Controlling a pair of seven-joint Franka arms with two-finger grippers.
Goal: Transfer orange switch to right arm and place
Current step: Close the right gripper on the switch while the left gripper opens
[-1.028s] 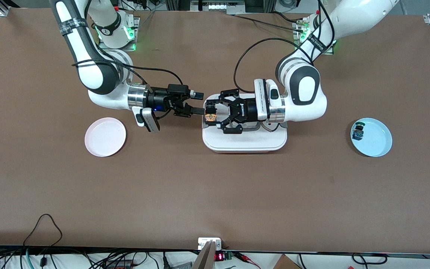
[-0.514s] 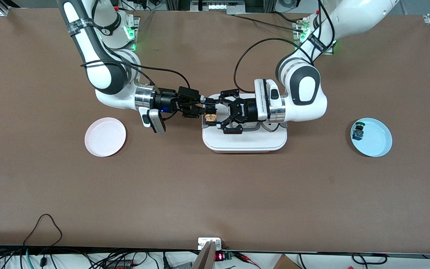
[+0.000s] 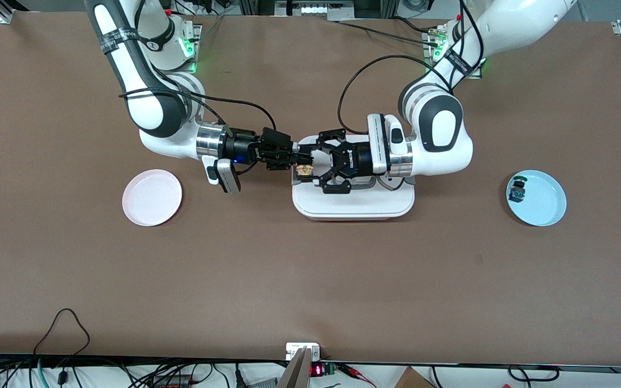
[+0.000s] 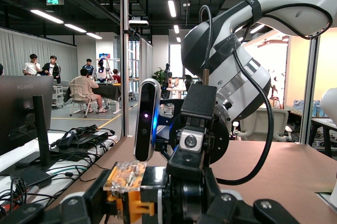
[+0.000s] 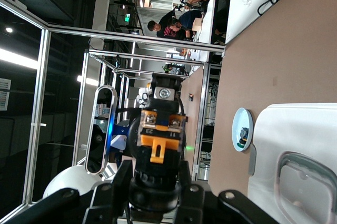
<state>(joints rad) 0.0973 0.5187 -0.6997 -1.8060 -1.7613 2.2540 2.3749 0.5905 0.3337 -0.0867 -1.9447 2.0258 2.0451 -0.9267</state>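
Both grippers are met over the white tray (image 3: 353,207) mid-tabletop: the orange switch (image 3: 304,170) is clamped by the left gripper (image 3: 318,166), and the right gripper (image 3: 301,157) jaws are narrowed on it.

Right gripper (image 3: 304,156) has advanced toward the left arm's end, over the white tray's (image 3: 353,205) edge; fingers, spread a second ago, now closed onto the orange switch (image 3: 304,170) in the left gripper (image 3: 316,164).

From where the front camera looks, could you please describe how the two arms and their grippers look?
Both arms are white with dark grey joints. The right gripper is slim and black, past a silver wrist band and blue light. The left gripper is a wide black linkage claw with white lettering and a looping black cable.
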